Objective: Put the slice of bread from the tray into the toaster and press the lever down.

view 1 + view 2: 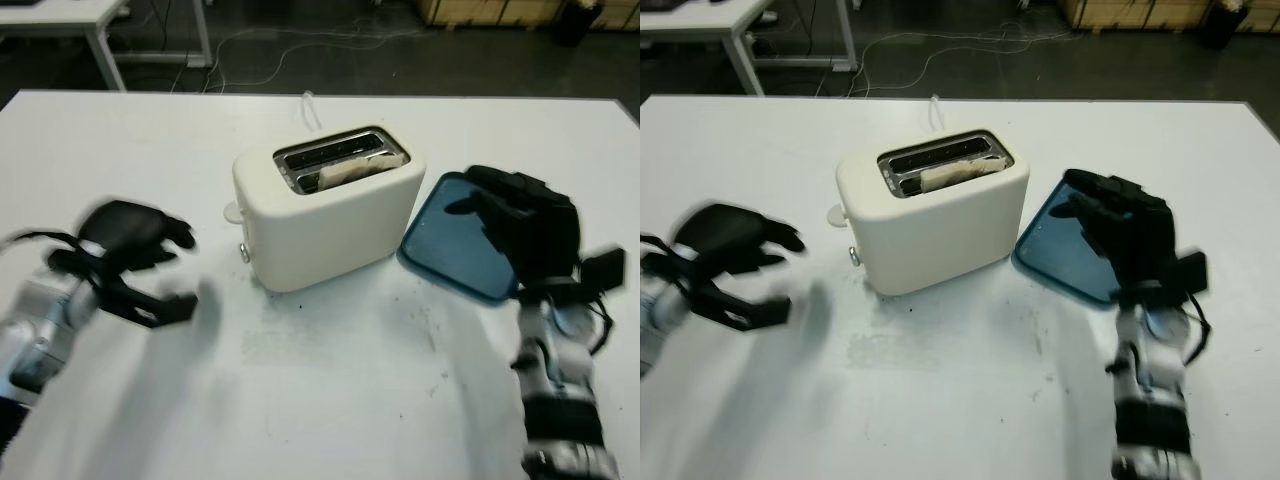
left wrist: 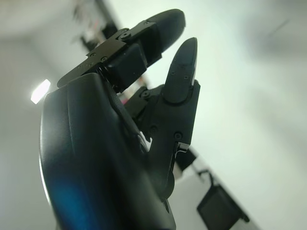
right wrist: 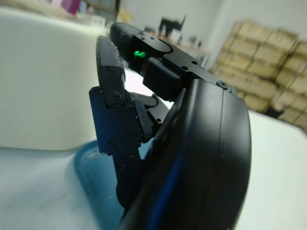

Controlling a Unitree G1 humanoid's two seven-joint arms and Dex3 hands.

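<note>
Reading the scene by size: white table [image 1: 330,400], then the cream 2-slot toaster [image 1: 330,215] near its centre, standing upright.

Blue tray [image 1: 450,235] lies at 3 o'clock of the toaster, just beside it, with no bread on it.

Left hand [image 1: 130,262] hovers above the table at 9 o'clock of the toaster, well apart from it, holding nothing. Left wrist view shows 2 fingers [image 2: 184,72] extended close together with nothing between them.

Right hand [image 1: 525,225] sits over the 3 o'clock edge of the tray; its fingers [image 3: 110,72] stand straight and side by side, gripping nothing.

Slice of bread [image 1: 352,168] is in the nearer slot, tilted, its top edge showing above the rim. Judged not fully seated.

Lever [image 1: 243,251] is a pale flat tab on the toaster's 9 o'clock end, above the small silver knob. Cannot tell whether it is latched down.

Risks, judged from this layout:
- Left hand must cross open table to reach a small tab; a sideways approach could shove the light toaster toward the tray instead of pressing.
- A press landing off the tab would slip past it, leaving the lever unlatched.
- The tilted slice may jam the carriage.
- The right hand close by could clip the tray.
</note>
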